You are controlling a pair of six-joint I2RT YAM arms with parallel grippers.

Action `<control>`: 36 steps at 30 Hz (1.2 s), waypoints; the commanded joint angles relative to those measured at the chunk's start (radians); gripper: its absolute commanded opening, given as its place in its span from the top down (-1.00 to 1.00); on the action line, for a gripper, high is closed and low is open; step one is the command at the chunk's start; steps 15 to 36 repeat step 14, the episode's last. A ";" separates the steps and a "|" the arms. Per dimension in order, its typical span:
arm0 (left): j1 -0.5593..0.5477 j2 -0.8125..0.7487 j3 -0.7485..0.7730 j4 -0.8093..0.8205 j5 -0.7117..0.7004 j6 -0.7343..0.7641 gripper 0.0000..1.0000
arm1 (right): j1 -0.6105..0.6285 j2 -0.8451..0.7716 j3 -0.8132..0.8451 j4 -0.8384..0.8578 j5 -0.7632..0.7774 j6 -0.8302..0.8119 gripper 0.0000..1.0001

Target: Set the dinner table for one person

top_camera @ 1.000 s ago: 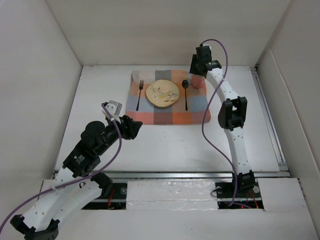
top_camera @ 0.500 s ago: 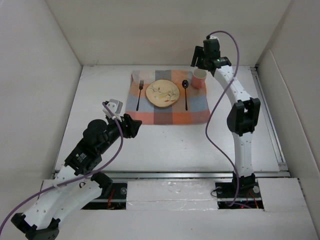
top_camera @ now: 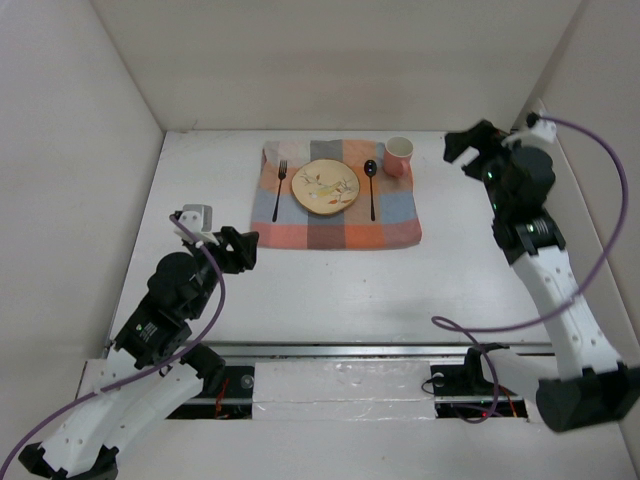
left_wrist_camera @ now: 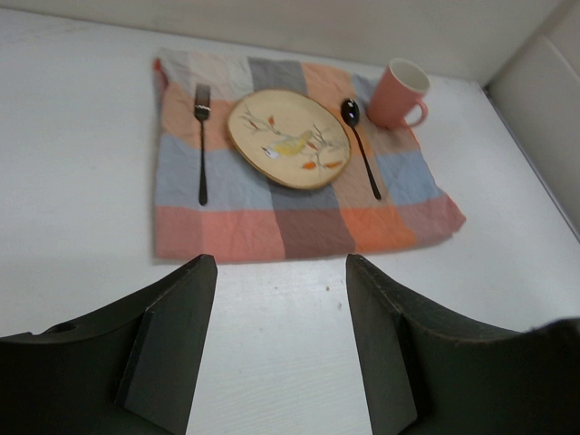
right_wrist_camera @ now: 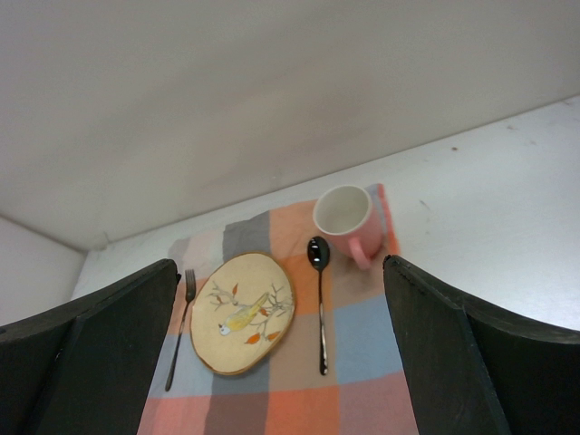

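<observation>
The white dinner table (top_camera: 330, 295) carries a checkered cloth (top_camera: 340, 232) in orange, blue and grey. On the cloth lie a fork (top_camera: 279, 187), a bird-patterned plate (top_camera: 326, 187) and a black spoon (top_camera: 371, 185). A pink mug (top_camera: 399, 155) stands upright at the cloth's far right corner. My right gripper (top_camera: 462, 150) hangs open to the right of the mug, apart from it, with nothing between its fingers (right_wrist_camera: 109, 353). My left gripper (top_camera: 245, 250) is open and empty over bare table near the cloth's front left corner, its fingers (left_wrist_camera: 172, 344) framing the white surface.
White walls close in the table at the back and on both sides. A metal rail (top_camera: 350, 349) runs along the near edge by the arm bases. Purple cables trail from both wrists.
My right gripper has let go of the mug, opened wide and swung right and away. The mug stays on the cloth. My left arm has drawn back to the left.
</observation>
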 commanded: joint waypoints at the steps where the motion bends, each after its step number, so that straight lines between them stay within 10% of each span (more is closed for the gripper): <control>1: 0.005 -0.096 0.017 0.008 -0.181 -0.039 -0.12 | -0.070 -0.218 -0.275 0.158 0.049 0.120 -1.00; 8: 0.005 -0.159 0.003 0.005 -0.198 -0.051 -0.21 | -0.150 -0.517 -0.572 0.121 0.018 0.160 -1.00; 36: 0.005 -0.131 0.005 0.003 -0.154 -0.060 -0.26 | -0.170 -0.488 -0.614 0.072 -0.089 0.168 -1.00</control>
